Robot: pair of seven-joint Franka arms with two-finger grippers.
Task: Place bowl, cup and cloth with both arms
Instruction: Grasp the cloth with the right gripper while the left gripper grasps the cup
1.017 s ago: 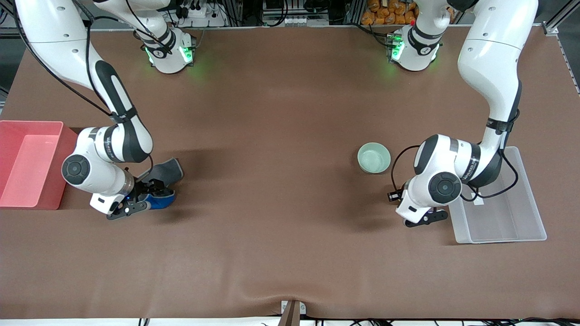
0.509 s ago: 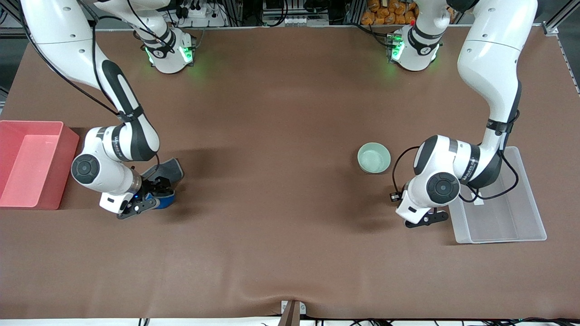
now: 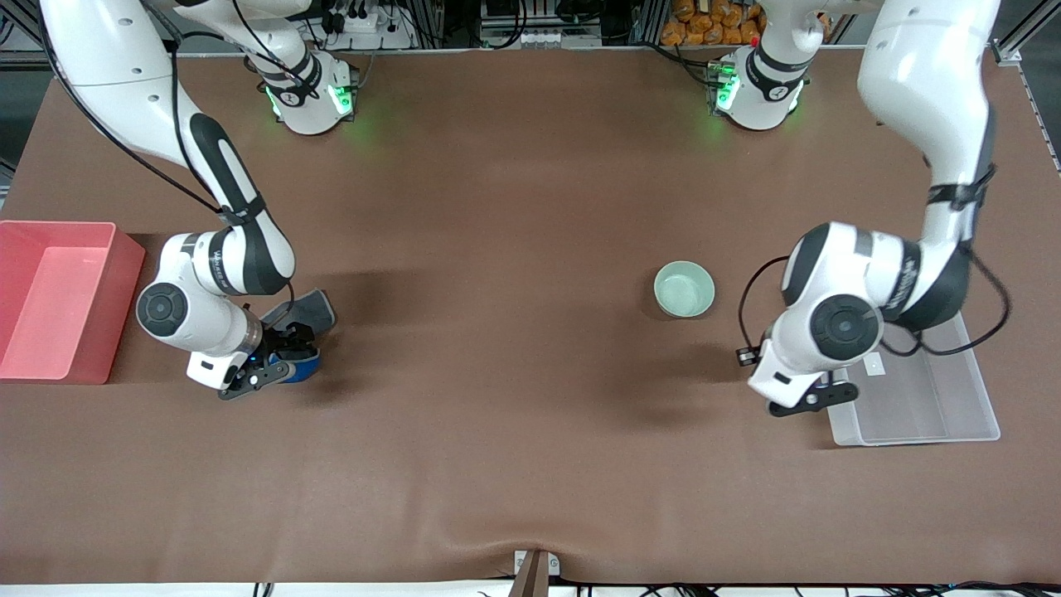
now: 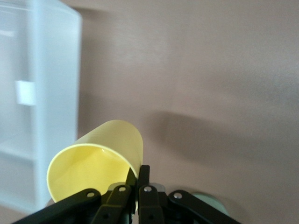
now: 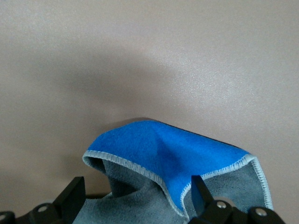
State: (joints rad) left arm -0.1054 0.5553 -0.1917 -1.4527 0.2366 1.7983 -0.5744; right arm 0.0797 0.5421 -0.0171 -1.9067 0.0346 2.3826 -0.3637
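While clamped, cup (image 4: 96, 163) in left gripper (image 4: 135, 186)

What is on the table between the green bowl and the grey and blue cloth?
Nothing. The front view shows only bare brown table between the bowl and the cloth.

Front view: small bright yellow tapered cup (image 4: 96, 161) not visible, hidden under the left arm's wrist; left claw (image 4: 134, 183) itself mostly hidden there too. Left wrist view: cup's lower rim cut by the claw linkage; pale mint-green round bowl (image 4: 210, 198) only a sliver past the claw; clear plastic bin (image 4: 42, 93) blurred, cut by the edge. Right wrist view: dark grey fabric cloth with blue reverse (image 5: 163, 149) runs off frame between the right claw (image 5: 138, 196) fingers, whose bases are cut off.
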